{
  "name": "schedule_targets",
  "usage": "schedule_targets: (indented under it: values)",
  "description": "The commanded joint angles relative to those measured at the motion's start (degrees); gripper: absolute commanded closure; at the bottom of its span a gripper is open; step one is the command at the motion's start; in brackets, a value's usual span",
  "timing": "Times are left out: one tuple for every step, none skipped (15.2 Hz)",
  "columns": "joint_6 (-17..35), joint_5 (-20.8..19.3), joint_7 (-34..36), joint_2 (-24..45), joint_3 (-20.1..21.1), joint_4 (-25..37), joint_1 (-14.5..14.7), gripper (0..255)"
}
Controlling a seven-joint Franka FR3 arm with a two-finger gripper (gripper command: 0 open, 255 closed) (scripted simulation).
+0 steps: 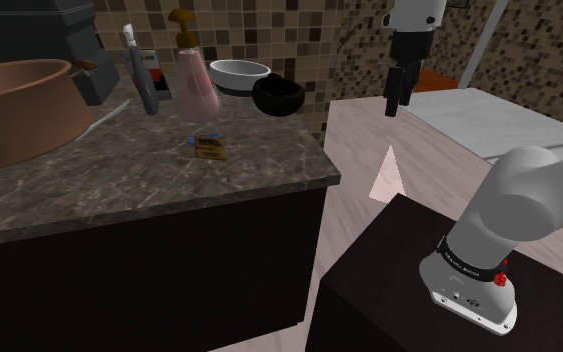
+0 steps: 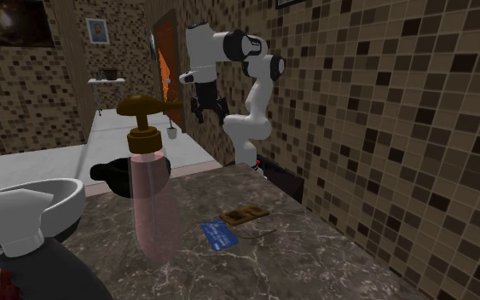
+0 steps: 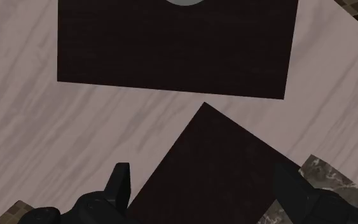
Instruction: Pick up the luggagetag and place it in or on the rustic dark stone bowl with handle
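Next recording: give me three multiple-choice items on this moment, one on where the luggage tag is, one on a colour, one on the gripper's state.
1. Where does the luggage tag lie?
A on the floor; B on the robot's stand; C on the counter, near the pump bottle.
2. What colour is the pump bottle's body?
A pink; B green; C blue.
3. How is the gripper?
A shut on the tag; B open, holding nothing; C shut on a bowl.

Key:
1 C, the tag lies flat on the dark stone top.
2 A, the body is pink below a brown pump.
3 B, the wrist view shows its fingers apart with nothing between them.
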Motion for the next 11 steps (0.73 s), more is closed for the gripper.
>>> schedule_targets:
  values:
    - [0.0,0.0,0.0,0.0,0.0,0.0,0.0,0]
    - [1.5,0.88,0.95,1.22,0.75,0.14,0.34,0]
    - [2.99,1.71,1.87,2.5,1.49,0.36,0.68,0]
    - [4.47,2.51,2.77,3.83,2.22,0.64,1.01,0]
    - [5.94,3.27,3.65,5.2,2.94,0.99,1.32,0]
    - [7.39,3.98,4.52,6.62,3.66,1.42,1.63,0]
    - [8.82,4.65,5.37,8.08,4.37,1.92,1.92,0]
    - [10.23,5.27,6.2,9.57,5.07,2.49,2.19,0]
    - [11.61,5.84,7.03,11.11,5.76,3.12,2.45,0]
    - [12.96,6.37,7.84,12.67,6.46,3.83,2.69,0]
    - [14.28,6.85,8.64,14.26,7.14,4.61,2.9,0]
